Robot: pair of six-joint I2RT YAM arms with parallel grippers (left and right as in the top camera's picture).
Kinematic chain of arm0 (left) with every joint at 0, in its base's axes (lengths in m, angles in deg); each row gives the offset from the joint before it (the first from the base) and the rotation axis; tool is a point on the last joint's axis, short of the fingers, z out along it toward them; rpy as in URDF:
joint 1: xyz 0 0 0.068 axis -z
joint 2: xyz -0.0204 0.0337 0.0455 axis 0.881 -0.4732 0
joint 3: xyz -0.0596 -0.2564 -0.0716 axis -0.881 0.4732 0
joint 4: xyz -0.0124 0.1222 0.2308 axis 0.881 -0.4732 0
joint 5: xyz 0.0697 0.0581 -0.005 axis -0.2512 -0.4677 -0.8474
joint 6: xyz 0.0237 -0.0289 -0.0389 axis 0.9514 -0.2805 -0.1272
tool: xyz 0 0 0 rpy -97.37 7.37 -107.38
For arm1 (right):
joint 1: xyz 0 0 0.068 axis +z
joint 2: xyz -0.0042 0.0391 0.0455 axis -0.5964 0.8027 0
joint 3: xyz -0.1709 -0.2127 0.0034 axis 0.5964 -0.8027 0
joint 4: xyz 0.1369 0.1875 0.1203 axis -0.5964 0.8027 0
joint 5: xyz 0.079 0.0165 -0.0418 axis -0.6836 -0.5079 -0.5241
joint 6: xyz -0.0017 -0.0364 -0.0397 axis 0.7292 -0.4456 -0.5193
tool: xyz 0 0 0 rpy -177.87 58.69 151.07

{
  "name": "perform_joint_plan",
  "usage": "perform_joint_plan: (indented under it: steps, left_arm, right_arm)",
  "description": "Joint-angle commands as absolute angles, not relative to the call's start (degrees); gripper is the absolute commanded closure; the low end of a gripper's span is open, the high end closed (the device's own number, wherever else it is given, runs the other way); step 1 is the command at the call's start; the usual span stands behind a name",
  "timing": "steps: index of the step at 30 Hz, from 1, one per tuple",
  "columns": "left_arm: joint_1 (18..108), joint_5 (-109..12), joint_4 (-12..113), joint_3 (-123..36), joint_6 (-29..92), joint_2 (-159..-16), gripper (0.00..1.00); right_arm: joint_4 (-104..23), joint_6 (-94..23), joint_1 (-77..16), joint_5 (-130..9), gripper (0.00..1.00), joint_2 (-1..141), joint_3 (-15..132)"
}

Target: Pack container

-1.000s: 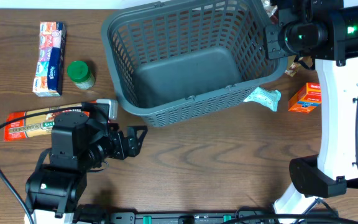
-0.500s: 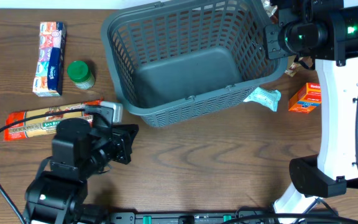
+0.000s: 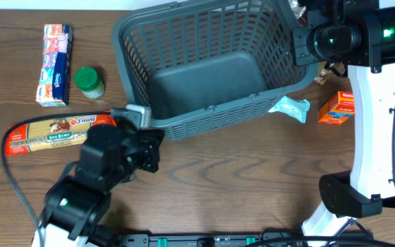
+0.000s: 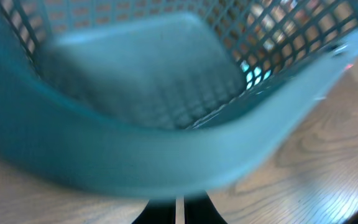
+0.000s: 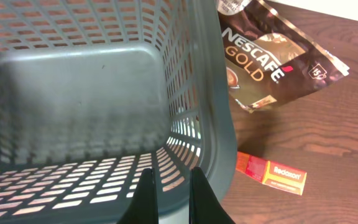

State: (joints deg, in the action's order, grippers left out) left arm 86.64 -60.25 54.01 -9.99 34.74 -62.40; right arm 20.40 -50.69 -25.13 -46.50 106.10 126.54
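Nearest me, the left fingers [image 4: 177, 208] sat right up at the near-left corner of the basket [image 3: 204, 75]. Their wrist camera gave me a blurred sweep of rim and only the finger roots at the bottom edge. They stood almost shut, though I couldn't tell whether anything was between them.

Just to their left on the counter [image 3: 238, 178] lay the pasta packet [image 3: 50, 135]. It was flat, its long axis ran left to right, and its right end was tucked under the left wrist. That was the relation I cared about. The fingers pointed at the basket while the packet lay off to their left, so I judged the left arm, much the nearer, would need to swing back and grip it across its narrow width.

Farther off on that side stood a green-lidded jar [image 3: 88, 81], upright and near the basket's left corner but apart from it. Beside it lay a tissue pack [image 3: 53, 65], lengthwise front to back.

The basket stood at the far middle of the counter, skewed to its edge, with its floor bare and nothing in it.

The right fingers [image 5: 171, 177] were at its right wall, only a narrow gap apart with the lattice between them, and I took them to be gripping it. A small teal pouch [image 3: 290, 108] lay just beside the basket's near-right wall, an orange box [image 3: 337, 108] was a little farther right, and a Nescafé pouch [image 5: 269, 59] lay beyond the wall.
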Motion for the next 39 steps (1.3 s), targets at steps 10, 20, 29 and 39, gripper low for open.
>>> perform_joint_plan:
  steps: [10,20,29,39]
  left_arm:
    - [87.6,-72.5,57.9,-11.1,34.5,-66.9,0.94]
    - [87.6,-76.2,64.7,-11.1,34.7,-70.7,0.94]
    - [87.6,-78.9,69.9,-11.1,35.1,-74.4,0.94]
    - [87.6,-79.8,69.6,-11.2,35.1,-72.6,0.94]
  right_arm:
    - [21.3,-51.3,-25.5,-46.6,0.99,105.5,127.1]
    - [21.8,-51.4,-25.5,-46.2,0.99,105.5,127.1]
    - [22.7,-51.4,-25.5,-45.1,0.99,105.5,127.1]
    - [23.0,-51.3,-25.5,-44.9,0.99,105.5,127.1]
